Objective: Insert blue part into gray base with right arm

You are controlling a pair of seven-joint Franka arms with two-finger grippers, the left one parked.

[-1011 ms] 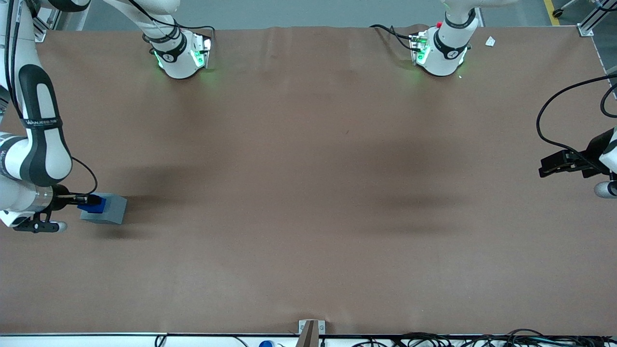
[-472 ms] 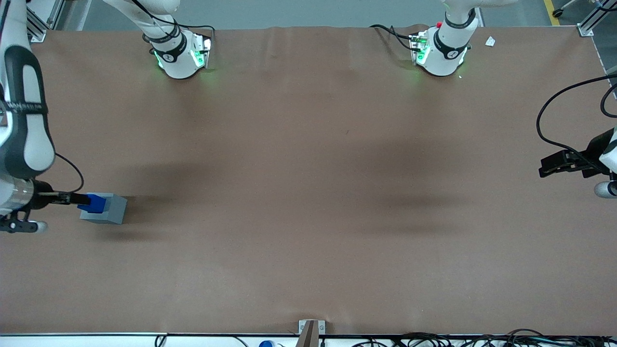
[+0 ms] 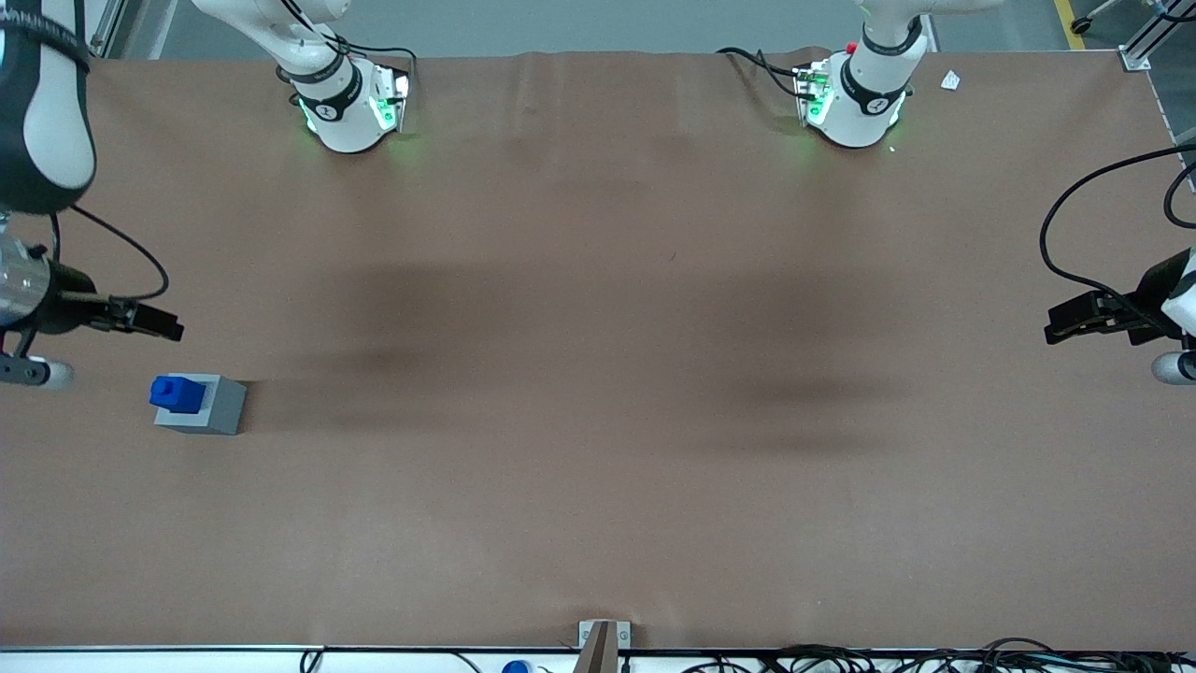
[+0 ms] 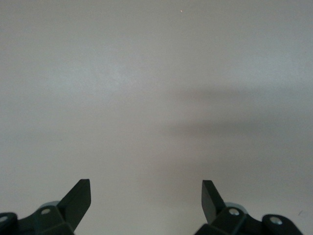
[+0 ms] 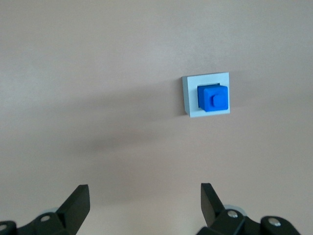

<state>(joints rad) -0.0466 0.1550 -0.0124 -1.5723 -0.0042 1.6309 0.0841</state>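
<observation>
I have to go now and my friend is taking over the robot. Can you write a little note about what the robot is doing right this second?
Gripper: open and empty, up above the table, farther from the front camera than the blocks, touching nothing.

Blue part: sitting in the recess on top of the gray base, with its upper portion sticking out above it.

Gray base: on the table, toward the working arm's end.

Done: the blue part is in the base and let go.

Left: from the pictures, likely nothing but parking the right arm. I cannot tell if the part is pushed fully down, so check that.
</observation>
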